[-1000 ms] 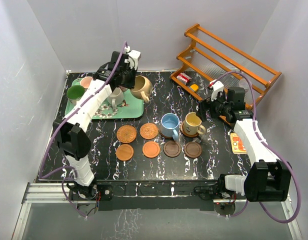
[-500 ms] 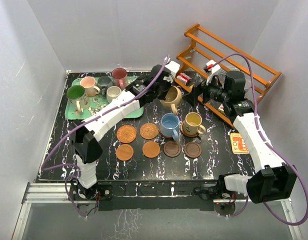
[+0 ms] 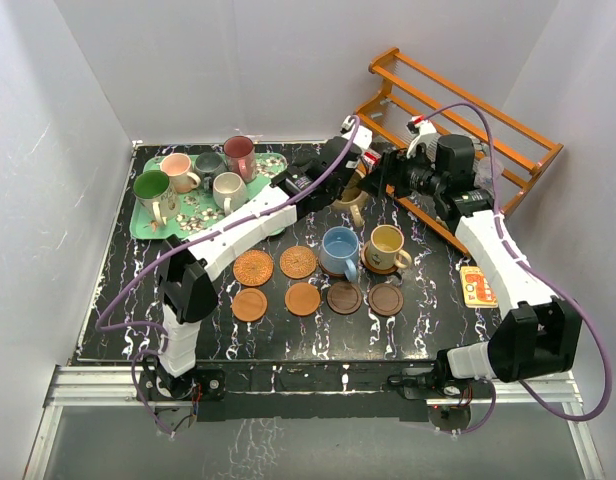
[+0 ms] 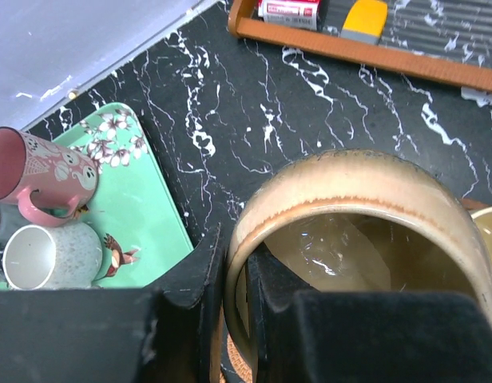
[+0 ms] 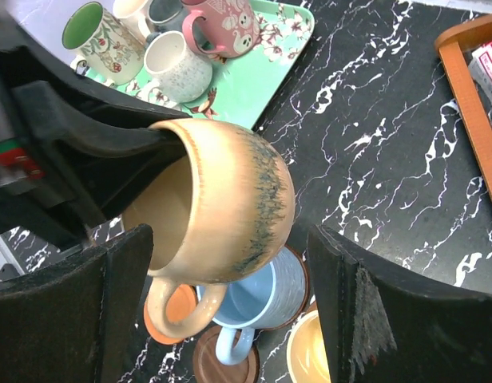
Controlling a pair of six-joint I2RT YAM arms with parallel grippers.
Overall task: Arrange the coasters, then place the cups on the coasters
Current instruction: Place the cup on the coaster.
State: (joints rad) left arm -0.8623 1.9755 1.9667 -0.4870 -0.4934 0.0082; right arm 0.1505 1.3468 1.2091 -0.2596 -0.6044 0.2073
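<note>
Our left gripper is pinched tight on the rim of the tan mug and holds it tipped in the air, near the blue mug. Our right gripper has its fingers wide apart, one on each side of the tan mug, not touching it.

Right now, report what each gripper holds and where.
Left gripper pinches the tan mug by its rim, one finger inside. Right gripper holds nothing; open jaws flank the mug.
</note>
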